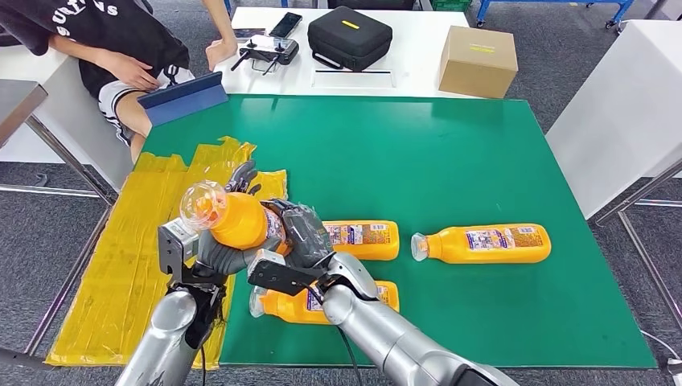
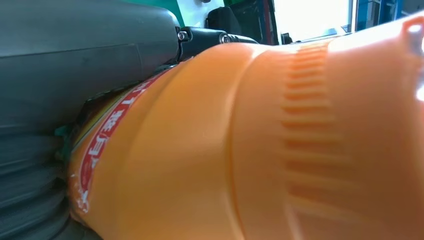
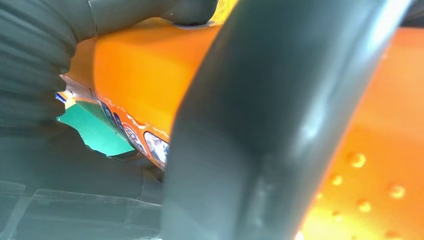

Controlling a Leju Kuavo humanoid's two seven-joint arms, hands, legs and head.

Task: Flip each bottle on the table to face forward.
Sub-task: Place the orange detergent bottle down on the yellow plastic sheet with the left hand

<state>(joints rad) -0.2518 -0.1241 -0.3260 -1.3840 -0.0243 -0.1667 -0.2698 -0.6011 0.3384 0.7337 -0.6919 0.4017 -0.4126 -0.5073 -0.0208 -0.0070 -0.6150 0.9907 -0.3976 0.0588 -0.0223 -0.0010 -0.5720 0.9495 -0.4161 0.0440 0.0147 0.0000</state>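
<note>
Gripping the raised bottle (image 1: 233,219), the right robot hand wraps it.

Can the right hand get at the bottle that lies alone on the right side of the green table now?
Probably not yet: the right hand grips the lifted bottle. The path to the lone bottle looks free.

Head view: high up, looking down at green table (image 1: 450,161), arms at bottom left of frame. Both wrist views: very close, pressed against same orange bottle (image 1: 233,219) seen in head view.
</note>
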